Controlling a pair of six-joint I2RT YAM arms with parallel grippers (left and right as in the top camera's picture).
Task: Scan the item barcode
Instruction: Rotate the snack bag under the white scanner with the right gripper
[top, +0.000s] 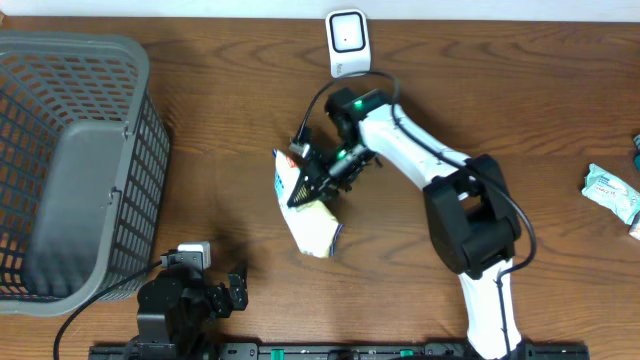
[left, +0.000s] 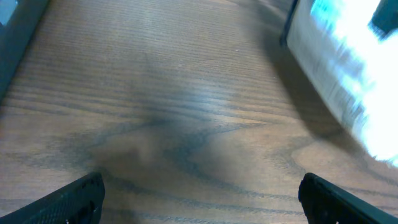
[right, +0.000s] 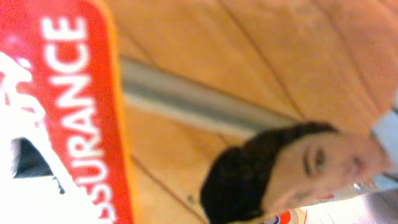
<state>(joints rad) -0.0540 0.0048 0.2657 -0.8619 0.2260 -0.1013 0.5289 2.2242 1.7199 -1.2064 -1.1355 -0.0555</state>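
The basket (top: 140, 130) stands at the far left, out of the way. Just right of it, low on the tabletop (top: 220, 120), the left fingers (left: 74, 202) are spread wide over bare wood and hold nothing, probably parked to give the other arm room. At centre the right fingers (top: 322, 172) are pinched tight on the middle of the pouch (top: 312, 220). I cannot tell whether its lower end touches the wood. Gripping the middle likely still leaves the printed faces free to turn toward the scanner (top: 347, 42), which is near, just beyond, with nothing between. Loose packets (top: 610, 190) lie well apart at the right.
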